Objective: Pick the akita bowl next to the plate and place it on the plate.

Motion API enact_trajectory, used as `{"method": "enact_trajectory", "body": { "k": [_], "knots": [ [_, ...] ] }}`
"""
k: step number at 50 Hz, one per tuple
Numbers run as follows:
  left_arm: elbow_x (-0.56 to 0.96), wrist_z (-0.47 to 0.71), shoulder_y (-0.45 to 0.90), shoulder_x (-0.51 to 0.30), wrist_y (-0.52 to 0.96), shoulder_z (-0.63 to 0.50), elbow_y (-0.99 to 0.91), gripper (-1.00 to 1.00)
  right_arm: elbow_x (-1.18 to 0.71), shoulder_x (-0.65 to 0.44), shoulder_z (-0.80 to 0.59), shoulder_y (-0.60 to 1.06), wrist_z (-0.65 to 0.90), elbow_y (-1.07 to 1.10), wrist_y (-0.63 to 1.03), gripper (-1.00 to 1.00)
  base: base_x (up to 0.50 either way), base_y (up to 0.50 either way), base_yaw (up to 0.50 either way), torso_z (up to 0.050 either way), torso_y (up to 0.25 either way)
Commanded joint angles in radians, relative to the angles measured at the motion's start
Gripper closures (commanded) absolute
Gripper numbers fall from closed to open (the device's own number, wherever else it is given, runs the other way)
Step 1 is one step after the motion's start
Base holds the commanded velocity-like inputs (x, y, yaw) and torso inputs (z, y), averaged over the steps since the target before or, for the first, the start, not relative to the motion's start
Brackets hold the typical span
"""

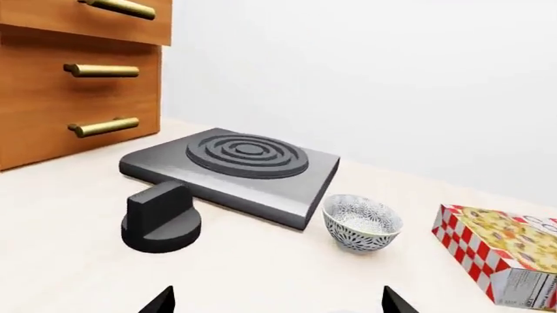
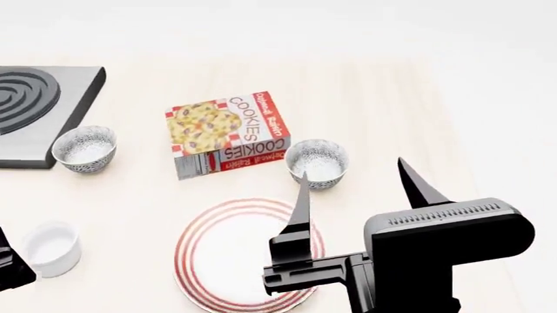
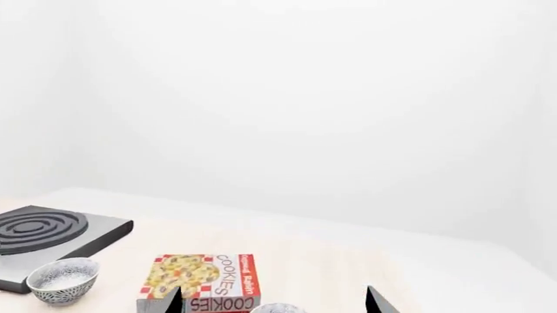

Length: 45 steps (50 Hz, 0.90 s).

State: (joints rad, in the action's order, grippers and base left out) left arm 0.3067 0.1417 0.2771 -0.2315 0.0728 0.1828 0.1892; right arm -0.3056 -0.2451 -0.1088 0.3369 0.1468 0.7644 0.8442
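Note:
The akita bowl (image 2: 317,163), speckled grey and white, stands upright just beyond the far right rim of the plate (image 2: 248,255), a wide white plate with red-brown rings. My right gripper (image 2: 359,189) hovers open above the plate's right side. Its fingers straddle the line toward the bowl and hold nothing. In the right wrist view only the bowl's rim (image 3: 276,308) shows, low between the open gripper's (image 3: 273,300) tips. A look-alike bowl (image 2: 85,149) sits by the stove, and it also faces my open, empty left gripper (image 1: 278,305) as a speckled bowl (image 1: 361,222).
A cookies box (image 2: 228,134) lies between the two bowls, close to the akita bowl. At the far left sits a grey stove burner (image 2: 35,107) with a black knob (image 1: 163,218). A plain white cup (image 2: 52,246) stands near my left arm. Wooden drawers (image 1: 78,78) rise to the left of the stove.

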Motion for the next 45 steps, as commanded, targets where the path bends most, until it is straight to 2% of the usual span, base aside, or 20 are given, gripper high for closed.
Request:
{"method": "enact_trajectory", "body": {
  "k": [1, 45],
  "knots": [
    [-0.001, 0.001, 0.002, -0.002, -0.01, -0.006, 0.01, -1.0, -0.014, -0.003, 0.002, 0.002, 0.005, 0.004, 0.01, -1.0, 0.5, 0.0, 0.0, 0.0, 0.0],
    [0.011, 0.012, 0.001, -0.011, -0.018, -0.019, 0.015, -1.0, -0.043, 0.0, 0.021, -0.002, 0.032, -0.03, -0.021, -1.0, 0.49, 0.0, 0.0, 0.0, 0.001]
  ]
}}
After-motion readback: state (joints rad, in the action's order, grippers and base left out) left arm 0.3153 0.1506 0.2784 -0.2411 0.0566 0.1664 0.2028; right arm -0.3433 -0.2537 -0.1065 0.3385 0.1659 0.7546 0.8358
